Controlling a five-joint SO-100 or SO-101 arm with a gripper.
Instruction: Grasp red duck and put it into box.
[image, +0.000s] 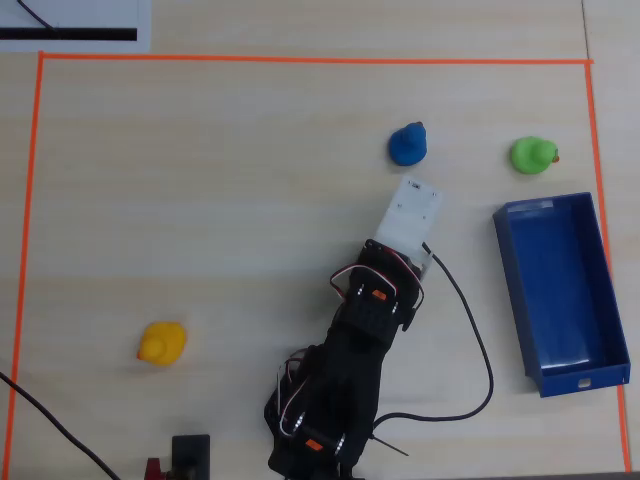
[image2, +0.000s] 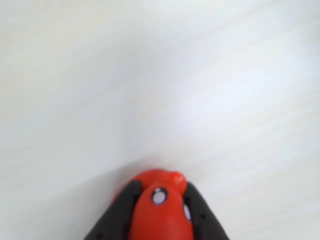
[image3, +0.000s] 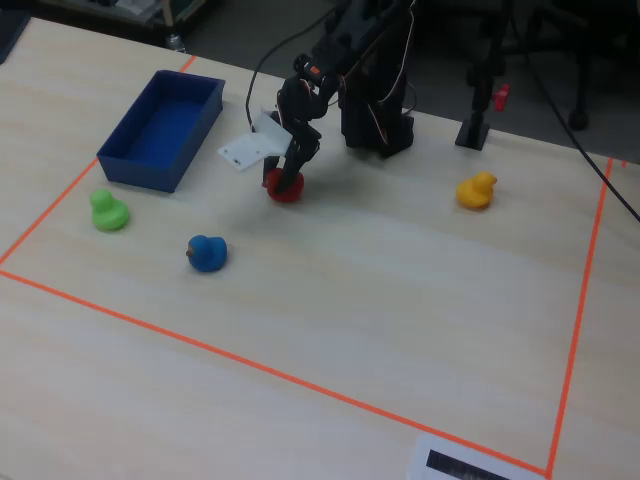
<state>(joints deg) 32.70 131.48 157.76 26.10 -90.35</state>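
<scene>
The red duck (image2: 159, 215) sits between my gripper's (image2: 161, 187) two black fingers, head and beak pointing away from the wrist camera. In the fixed view my gripper (image3: 289, 176) is shut on the red duck (image3: 284, 188) low at the table surface, right of the box. I cannot tell whether the duck touches the wood. In the overhead view the duck is hidden under the arm's white wrist mount (image: 408, 215). The dark blue box (image: 560, 290) lies empty at the right in the overhead view and at the upper left in the fixed view (image3: 165, 125).
A blue duck (image: 407, 144) and a green duck (image: 531, 155) stand beyond the gripper near the box's far end. A yellow duck (image: 162, 343) stands at the lower left. Orange tape (image: 300, 59) frames the work area. A black cable (image: 470, 330) runs between arm and box.
</scene>
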